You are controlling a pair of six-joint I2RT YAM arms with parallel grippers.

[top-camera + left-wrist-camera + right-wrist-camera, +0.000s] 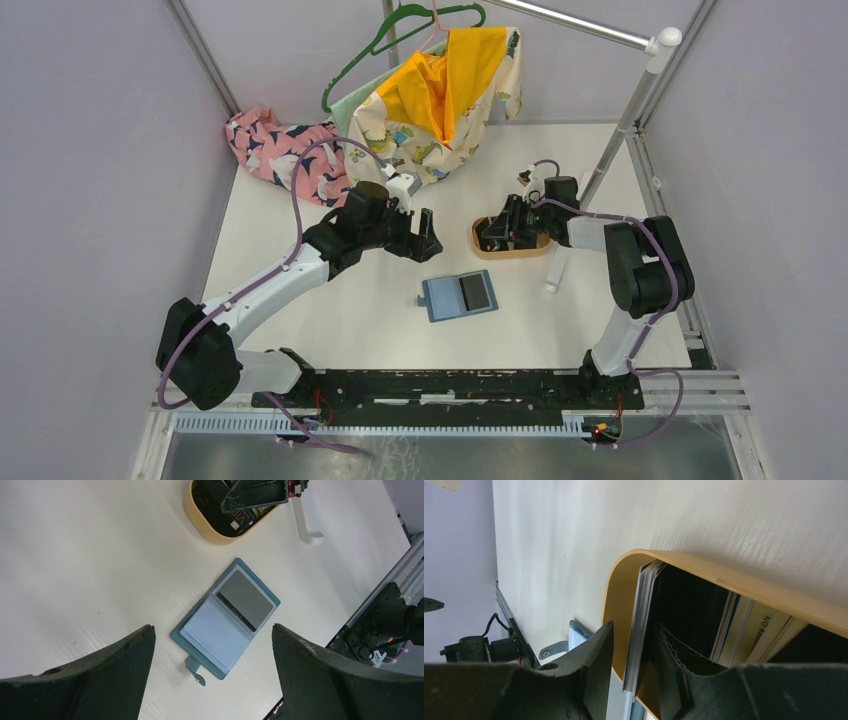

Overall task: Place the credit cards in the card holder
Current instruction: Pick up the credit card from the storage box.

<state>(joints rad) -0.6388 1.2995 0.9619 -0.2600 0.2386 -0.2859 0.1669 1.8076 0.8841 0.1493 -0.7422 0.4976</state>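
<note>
R gripper (635, 630) is down in the tan tray (724, 575), jaws narrowed either side of a stack of credit cards (646, 590) standing on edge vs the tray's end wall. Can't tell if it's actually biting: a dark sliver shows betw. the stack and one finger (674, 660).

Main risk: you're straddling several cards, not one. Lift like this and the stack prob. fans, so outer cards slide out & drop on the table (560, 330), or the lot won't fit one slot. The grip also sits tight to the wall, so a pull could drag or tip the tray. Other cards (736, 630) lean further along it, and a sideways move may knock them flat.

L gripper (425, 235) hangs wide open & empty, near the card holder (225, 625). The holder lies open on the table betw. the arms, close to the tray, w/ a dark card (245, 600) on one half. Nothing pins it, so pushing a card in one-handed may skate it away. Watch arm-to-arm clearance if R comes across.
</note>
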